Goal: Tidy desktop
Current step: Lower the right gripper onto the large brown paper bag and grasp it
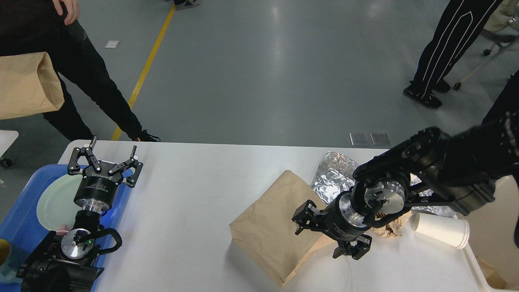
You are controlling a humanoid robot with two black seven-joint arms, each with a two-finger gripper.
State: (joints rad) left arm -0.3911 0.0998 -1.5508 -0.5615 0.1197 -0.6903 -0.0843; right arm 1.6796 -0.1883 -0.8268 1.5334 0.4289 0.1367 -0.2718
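Observation:
The white desktop (194,202) carries a large brown paper bag (271,223) lying flat at centre right. My right gripper (327,236) is low over the bag's right corner. It is open, with one finger over the bag and the other past its edge. Behind it lies crumpled silver foil (334,178), and to its right lie a crumpled brown paper ball (401,221) that is partly hidden and a white paper cup (442,230) on its side. My left gripper (106,160) is open and holds nothing, at the desktop's far left corner.
A blue tray (20,219) with a pale green plate (52,198) sits under my left arm. A cream bin (472,255) stands at the right edge. A person holding a brown bag (24,85) stands at far left, another person at upper right.

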